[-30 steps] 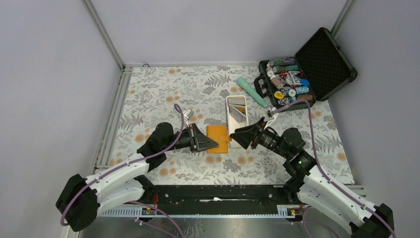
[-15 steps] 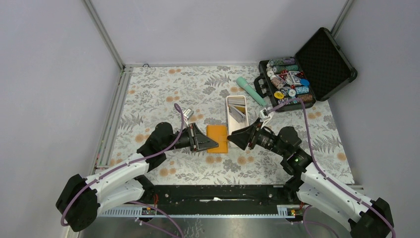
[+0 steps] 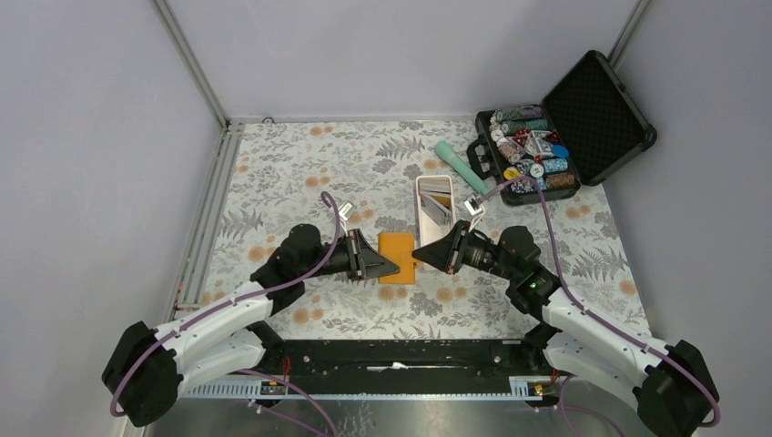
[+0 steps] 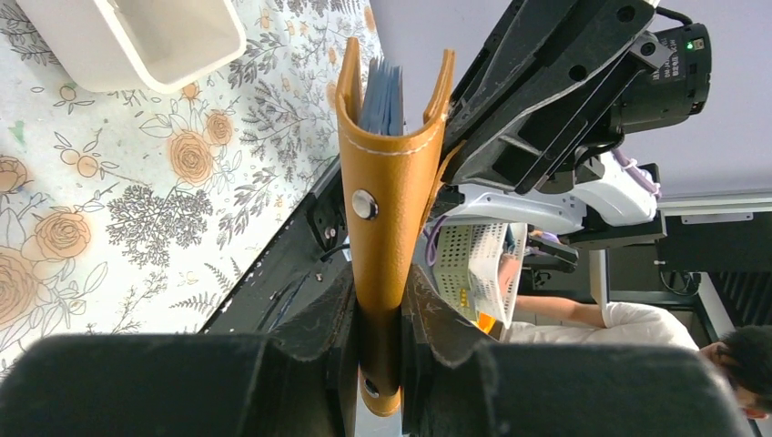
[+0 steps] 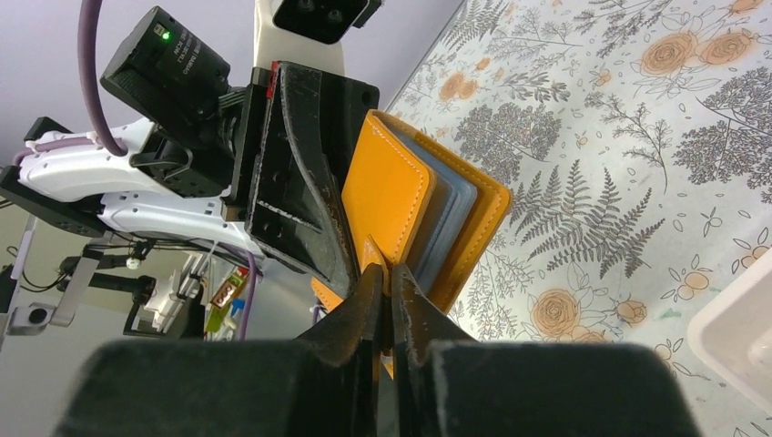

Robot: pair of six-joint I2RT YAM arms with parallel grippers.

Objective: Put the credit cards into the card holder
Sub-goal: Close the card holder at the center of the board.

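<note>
The left gripper pinches the card holder at its fold. The right gripper seems pressed together on its orange flap; the credit cards lie in the white tray

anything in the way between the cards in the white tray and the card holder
No loose object lies between the credit cards in the white tray and the card holder. The right hand, shut on the holder's edge, sits nearest the tray; the left hand clamps its spine.

The top camera looks down from the near edge over the whole table. Both wrist cameras face each other close up, sharing the card holder.
</note>
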